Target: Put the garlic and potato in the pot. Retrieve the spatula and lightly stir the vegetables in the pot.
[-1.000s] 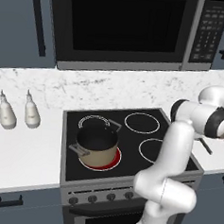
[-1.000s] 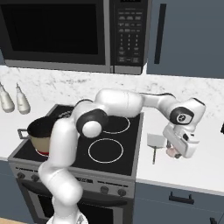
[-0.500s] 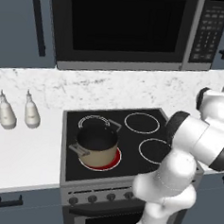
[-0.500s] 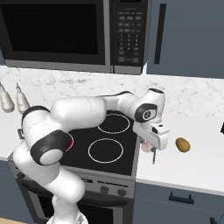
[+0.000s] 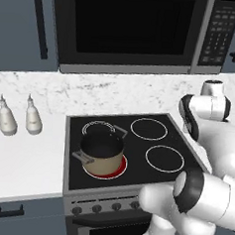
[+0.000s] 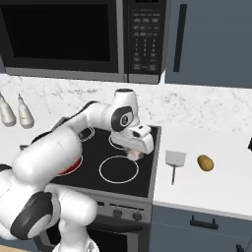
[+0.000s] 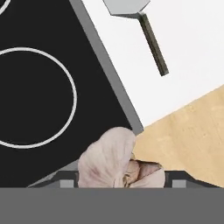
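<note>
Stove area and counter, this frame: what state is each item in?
garlic: held in the claw, above the stovetop
pot: upright on the red front-left burner, nothing visible inside
potato: lying on the counter
spatula: flat on the counter, untouched

A plain white counter runs along the wall on both sides of a black glass stovetop. On the stovetop's front left burner, which glows red, stands the pot; its other ringed burners are bare. On the counter left of the stove stand two pale bottles side by side. On the counter right of the stove lies the spatula, handle toward the front edge, and just beside it, further right, the potato.
</note>
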Robot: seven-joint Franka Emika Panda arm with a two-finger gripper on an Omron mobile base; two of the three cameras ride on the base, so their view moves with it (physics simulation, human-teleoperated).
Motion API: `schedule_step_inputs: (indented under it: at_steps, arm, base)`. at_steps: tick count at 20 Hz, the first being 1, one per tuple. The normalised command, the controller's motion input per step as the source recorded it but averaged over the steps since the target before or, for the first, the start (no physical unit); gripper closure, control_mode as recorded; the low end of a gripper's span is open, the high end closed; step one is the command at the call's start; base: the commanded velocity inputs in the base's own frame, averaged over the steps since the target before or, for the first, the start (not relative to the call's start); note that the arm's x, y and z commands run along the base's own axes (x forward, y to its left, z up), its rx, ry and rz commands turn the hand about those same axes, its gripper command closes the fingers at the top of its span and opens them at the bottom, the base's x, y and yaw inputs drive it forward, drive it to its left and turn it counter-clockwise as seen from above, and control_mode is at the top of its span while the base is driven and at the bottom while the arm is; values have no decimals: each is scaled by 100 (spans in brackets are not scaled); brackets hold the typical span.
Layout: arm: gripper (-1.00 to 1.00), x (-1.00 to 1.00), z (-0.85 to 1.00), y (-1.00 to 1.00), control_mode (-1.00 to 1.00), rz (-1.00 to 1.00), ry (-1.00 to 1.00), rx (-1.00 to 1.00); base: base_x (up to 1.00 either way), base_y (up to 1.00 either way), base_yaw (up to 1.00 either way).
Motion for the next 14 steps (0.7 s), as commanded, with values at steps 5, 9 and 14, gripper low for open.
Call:
schedule_step_inputs:
  at_steps: [5, 9, 14]
  arm:
    - [100, 1, 34, 100, -100, 40, 7, 0]
    - [100, 0, 21, 100, -100, 46, 7, 0]
    - [100, 0, 0, 100, -100, 47, 1, 0]
  base:
    - [0, 0, 0]
    - [0, 0, 0]
    - [0, 0, 0]
